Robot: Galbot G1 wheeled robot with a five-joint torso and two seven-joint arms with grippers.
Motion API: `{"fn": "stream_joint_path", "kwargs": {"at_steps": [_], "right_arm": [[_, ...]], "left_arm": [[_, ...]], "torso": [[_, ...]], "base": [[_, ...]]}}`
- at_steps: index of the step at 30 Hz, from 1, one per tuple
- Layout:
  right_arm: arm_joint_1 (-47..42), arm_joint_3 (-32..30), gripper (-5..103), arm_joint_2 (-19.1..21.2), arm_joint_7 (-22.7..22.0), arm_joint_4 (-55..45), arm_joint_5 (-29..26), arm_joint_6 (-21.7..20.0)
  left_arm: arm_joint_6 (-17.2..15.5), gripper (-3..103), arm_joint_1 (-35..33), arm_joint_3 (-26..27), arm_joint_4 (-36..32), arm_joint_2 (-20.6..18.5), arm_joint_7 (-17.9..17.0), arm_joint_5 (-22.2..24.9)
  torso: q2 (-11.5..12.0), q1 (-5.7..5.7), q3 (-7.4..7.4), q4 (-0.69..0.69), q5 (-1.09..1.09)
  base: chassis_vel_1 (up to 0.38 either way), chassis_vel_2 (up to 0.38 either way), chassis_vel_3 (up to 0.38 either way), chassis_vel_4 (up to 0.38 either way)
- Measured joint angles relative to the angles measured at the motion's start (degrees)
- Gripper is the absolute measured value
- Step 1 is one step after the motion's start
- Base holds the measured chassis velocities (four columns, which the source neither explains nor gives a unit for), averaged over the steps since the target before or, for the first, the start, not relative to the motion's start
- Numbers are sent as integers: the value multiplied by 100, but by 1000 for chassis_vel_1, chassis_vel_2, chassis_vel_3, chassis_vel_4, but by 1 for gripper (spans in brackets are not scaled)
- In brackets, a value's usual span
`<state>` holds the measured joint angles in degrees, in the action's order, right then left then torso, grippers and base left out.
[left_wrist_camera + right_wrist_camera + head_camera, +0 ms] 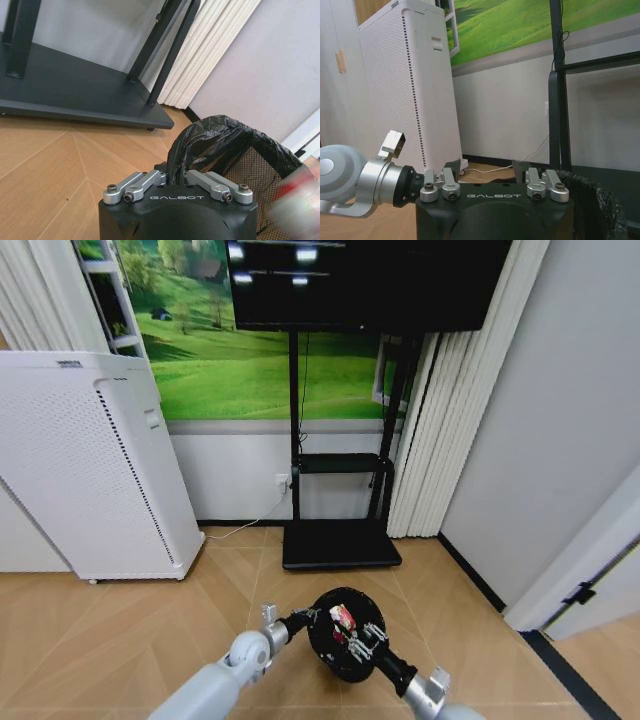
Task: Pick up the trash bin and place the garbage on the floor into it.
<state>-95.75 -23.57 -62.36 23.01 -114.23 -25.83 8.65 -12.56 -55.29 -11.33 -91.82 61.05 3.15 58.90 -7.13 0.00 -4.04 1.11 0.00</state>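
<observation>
At the lower centre of the head view the trash bin (345,635) is flanked by both arms, and that pairing reads as a hold-and-drop arrangement. The left gripper (300,621) comes in from the lower left and meets the bin's rim. In the left wrist view the left gripper (176,176) has its fingers drawn close around the black liner bunched over the rim of the trash bin (240,150), so it appears pinched on that edge, likely to carry the bin or keep it steady with the mouth up. A red-and-white scrap of garbage (342,618) lies inside the bin mouth, so at least one piece seems already collected.

The right gripper (372,637) reaches from the lower right and sits over the bin's opening; in the right wrist view its fingers (521,168) stand spread apart with nothing between them, above the rim of the trash bin (600,200), which suits a release over the bin.

The floor (110,630) is tan herringbone parquet. A white air purifier (95,465) stands at the left, a black TV stand (340,540) behind the bin at centre, and pleated white curtains (440,430) then a grey wall at the right.
</observation>
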Motion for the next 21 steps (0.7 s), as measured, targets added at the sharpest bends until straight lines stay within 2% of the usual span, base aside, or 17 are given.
{"fn": "stream_joint_path", "kwargs": {"at_steps": [2, 4, 5, 6, 8, 10, 11, 12, 13, 14, 16, 17, 18, 19, 20, 21], "right_arm": [[-23, 0, 67, -66, 7, -27, -11, 16], [-31, -2, 67, -82, 8, -33, -14, 25], [-60, -19, 78, -137, -7, -55, -52, 59], [-71, -34, 84, -174, -53, -83, -76, 69], [-85, -67, 84, -227, -151, -132, -116, 75], [-135, -190, 94, -344, -432, -263, -187, 83], [-135, -190, 94, -344, -432, -263, -187, 83], [-187, -286, 99, -434, -670, -339, -197, 97], [-244, -378, 99, -515, -831, -408, -192, 84], [-244, -378, 99, -515, -831, -408, -192, 84], [-374, -523, 100, -668, -1039, -540, -181, 23], [-404, -556, 100, -713, -1080, -576, -179, 4], [-404, -556, 100, -713, -1080, -576, -179, 4], [-476, -632, 100, -825, -1162, -676, -172, -32], [-511, -669, 100, -893, -1203, -731, -164, -43], [-560, -702, 100, -974, -1247, -810, -145, -62]], "left_arm": [[-8, 7, -106, 152, -129, -63, 2, 5], [-11, 7, -130, 192, -159, -74, 2, 8], [-33, 7, -247, 379, -312, -119, -34, 10], [-49, 7, -318, 496, -403, -137, -70, 9], [-65, 7, -412, 659, -530, -159, -123, 12], [-111, 7, -745, 1212, -1020, -264, -348, 97], [-111, 7, -745, 1212, -1020, -264, -348, 97], [-153, 7, -1063, 1653, -1384, -343, -525, 188], [-174, 7, -1359, 2017, -1655, -378, -650, 250], [-174, 7, -1359, 2017, -1655, -378, -650, 250], [-234, 7, -2040, 2798, -2112, -374, -951, 286], [-261, 7, -2237, 3017, -2227, -353, -1076, 284], [-261, 7, -2237, 3017, -2227, -353, -1076, 284], [-344, 7, -2727, 3556, -2510, -257, -1423, 185], [-373, 7, -2968, 3824, -2642, -203, -1540, 114], [-448, 7, -3356, 4341, -2879, -73, -1698, 21]], "torso": [[0, 0, 0, 0, 0], [0, 0, 0, 0, 0], [0, 0, 0, 1, -1], [0, 0, 0, 3, 0], [0, 0, 0, 2, -1], [-1, 0, 0, 1, -1], [-1, 0, 0, 1, -1], [-2, 0, 1, 0, 0], [-2, 0, 1, 1, 0], [-2, 0, 1, 1, 0], [-2, 0, 1, 1, -2], [-2, 0, 1, 0, 0], [-2, 0, 1, 0, 0], [-2, 0, 1, -2, -1], [-2, 0, 1, -1, -2], [-2, 0, 1, -1, -2]], "base": [[0, 0, 0, 0], [0, 0, 0, 0], [0, 0, 0, 0], [0, 0, 0, 0], [0, 0, 0, 0], [0, 0, 0, 0], [0, 0, 0, 0], [0, 0, 0, 0], [0, 0, 0, 0], [0, 0, 0, 0], [0, 0, 0, 0], [0, 0, 0, 0], [0, 0, 0, 0], [0, 0, 0, 0], [0, 0, 0, 0], [0, 0, 0, 0]]}}
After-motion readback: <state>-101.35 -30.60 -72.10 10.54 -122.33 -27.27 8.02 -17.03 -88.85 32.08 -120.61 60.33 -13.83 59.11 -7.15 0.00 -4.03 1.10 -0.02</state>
